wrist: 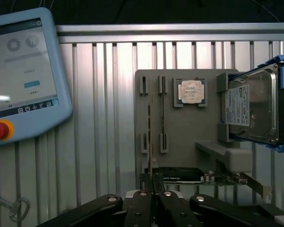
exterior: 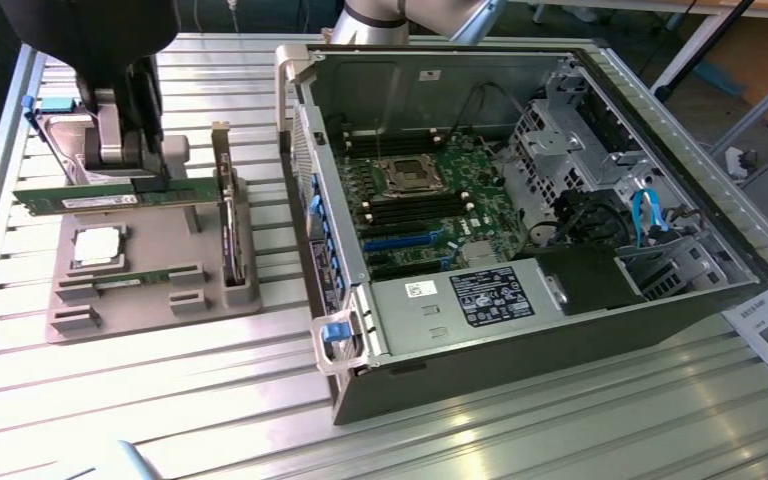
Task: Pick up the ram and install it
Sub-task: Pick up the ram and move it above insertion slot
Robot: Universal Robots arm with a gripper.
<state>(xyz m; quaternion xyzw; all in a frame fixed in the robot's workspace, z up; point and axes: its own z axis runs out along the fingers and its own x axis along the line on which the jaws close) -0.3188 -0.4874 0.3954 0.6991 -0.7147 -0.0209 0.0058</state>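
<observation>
One robot arm with a pincer (exterior: 128, 185) grips the ram (exterior: 91, 200), a thin green stick, at its middle. The jaws are nearly closed, pinching the stick on both flat sides. The stick lies level and appears raised well above the tray below the pincer.

Judging by this, the pick-up is done and the install is not begun. The rest of the task calls for carrying the stick level to the open computer, lining its lower edge up with a free memory slot (exterior: 411, 212) and pressing straight down.

Under everything is a ribbed metal table (exterior: 157, 400). Well apart from the pincer, toward the exterior view's right, lies an open computer case (exterior: 371, 90) on its side. Its green circuit board (exterior: 471, 170) faces up.

Seen from the wrist, a pale blue control tablet (wrist: 19, 56) with a red button rests beside the tray.

Directly below the pincer is the grey tray (exterior: 157, 250). It holds a hard drive (wrist: 251, 106) in a blue frame, a dark card (exterior: 231, 240) standing on edge, a second green stick (exterior: 137, 281) and a square silver chip (exterior: 97, 245).
</observation>
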